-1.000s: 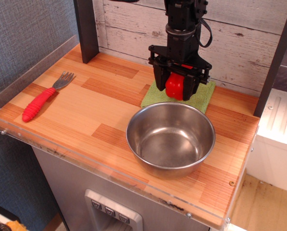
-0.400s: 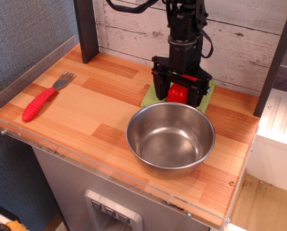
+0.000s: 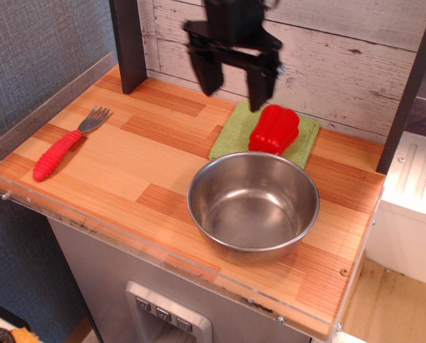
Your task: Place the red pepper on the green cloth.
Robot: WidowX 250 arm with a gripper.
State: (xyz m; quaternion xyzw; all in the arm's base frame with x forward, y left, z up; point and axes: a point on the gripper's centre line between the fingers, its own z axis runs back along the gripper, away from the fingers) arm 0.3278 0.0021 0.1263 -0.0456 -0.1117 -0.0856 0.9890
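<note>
Up in the air hangs the pincer [image 3: 232, 75], its two dark fingers spread wide and nothing between them, blurred a little against the whitewashed plank wall. Down below and off toward the right of it lies the red pepper [image 3: 274, 130], well clear of both fingers, not touched by either. It's lying on its side on the green cloth [image 3: 236, 131], toward the right half of that towel, its lobes running lengthwise toward the back wall. Part of the cloth shows bare on the left of the pepper, directly under the pincer.

Just in front of the cloth sits the steel bowl [image 3: 253, 207], its far rim right up against the towel's front edge; whether they actually touch I can't tell from here. The bowl holds nothing.

Over on the left side of the wooden counter [image 3: 120, 168], well apart from all this, lies the fork [image 3: 68, 143] with its ridged red handle, tines pointing toward the back.
</note>
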